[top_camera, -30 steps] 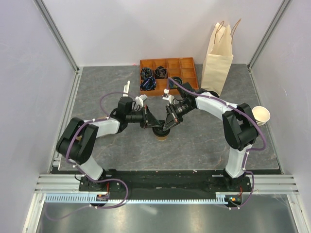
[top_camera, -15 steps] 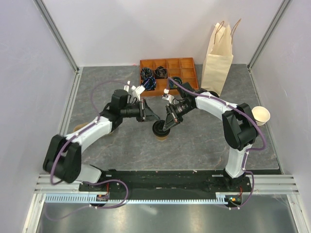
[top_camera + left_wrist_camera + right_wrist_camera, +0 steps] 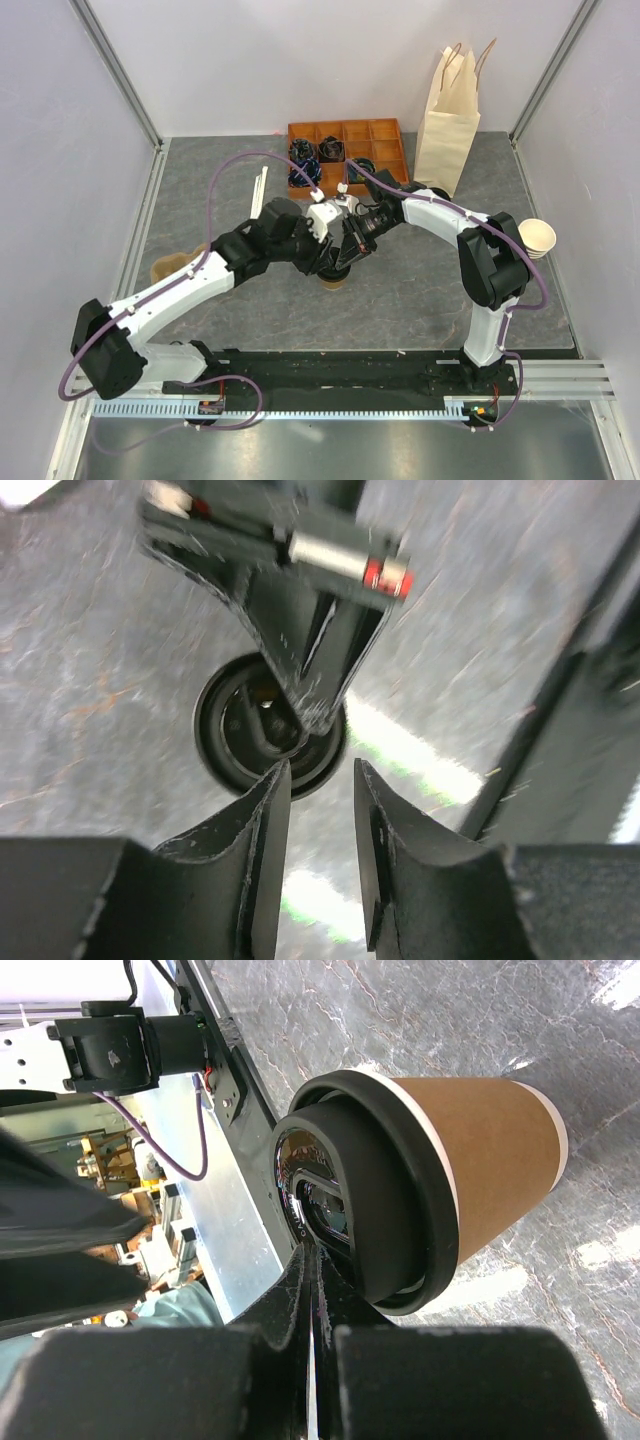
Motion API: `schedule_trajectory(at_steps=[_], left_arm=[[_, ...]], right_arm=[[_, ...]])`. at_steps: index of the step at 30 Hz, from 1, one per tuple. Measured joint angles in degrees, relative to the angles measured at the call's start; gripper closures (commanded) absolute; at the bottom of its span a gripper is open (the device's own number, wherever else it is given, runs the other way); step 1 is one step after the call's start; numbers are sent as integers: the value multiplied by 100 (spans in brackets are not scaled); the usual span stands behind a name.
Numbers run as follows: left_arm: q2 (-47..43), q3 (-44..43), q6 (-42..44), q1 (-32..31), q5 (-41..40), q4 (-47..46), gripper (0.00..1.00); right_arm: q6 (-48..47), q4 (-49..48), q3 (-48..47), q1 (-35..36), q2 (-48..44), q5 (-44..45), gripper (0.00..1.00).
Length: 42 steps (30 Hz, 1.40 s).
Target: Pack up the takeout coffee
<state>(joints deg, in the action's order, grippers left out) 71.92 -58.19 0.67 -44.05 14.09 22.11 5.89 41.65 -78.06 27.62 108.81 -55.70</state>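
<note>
The takeout coffee (image 3: 480, 1145), a tan paper cup with a black lid (image 3: 400, 1190), stands upright on the grey table (image 3: 420, 290). My right gripper (image 3: 308, 1255) is shut, its fingertips pressed against the top of the lid. From above, the cup (image 3: 333, 280) is mostly hidden under both grippers. My left gripper (image 3: 318, 780) hovers over the lid (image 3: 235, 730), open with the lid's edge and table showing between its fingers. The right gripper's fingers (image 3: 315, 670) reach onto the lid from the far side.
A tall paper bag (image 3: 450, 130) stands at the back right beside a wooden compartment tray (image 3: 375, 145). Lidless paper cups (image 3: 537, 238) sit by the right arm. A brown pulp carrier (image 3: 170, 268) lies at the left, thin sticks (image 3: 262, 185) behind it.
My left gripper drew back from the cup's left side, then swung in above the lid, and its jaws opened. The right gripper stayed shut on the lid's top.
</note>
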Motion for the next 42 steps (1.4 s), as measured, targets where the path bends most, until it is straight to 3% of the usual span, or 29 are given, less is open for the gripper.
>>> schedule_trajectory(at_steps=[5, 11, 18, 27, 33, 42], left_arm=[[304, -138, 732, -409, -645, 271, 61], [483, -590, 1248, -483, -857, 514, 61], [555, -804, 1408, -483, -734, 566, 55], [1049, 7, 1467, -483, -590, 188, 54], [1058, 24, 1488, -492, -590, 4, 54], [828, -11, 1486, -490, -450, 315, 50]], right_arm=[[13, 2, -9, 0, 0, 7, 100], [13, 22, -9, 2, 0, 11, 100], [13, 24, -11, 0, 2, 15, 100], [15, 24, -26, 2, 46, 4, 100], [35, 50, -61, -11, 76, -22, 100], [-76, 203, -260, -2, 76, 57, 89]])
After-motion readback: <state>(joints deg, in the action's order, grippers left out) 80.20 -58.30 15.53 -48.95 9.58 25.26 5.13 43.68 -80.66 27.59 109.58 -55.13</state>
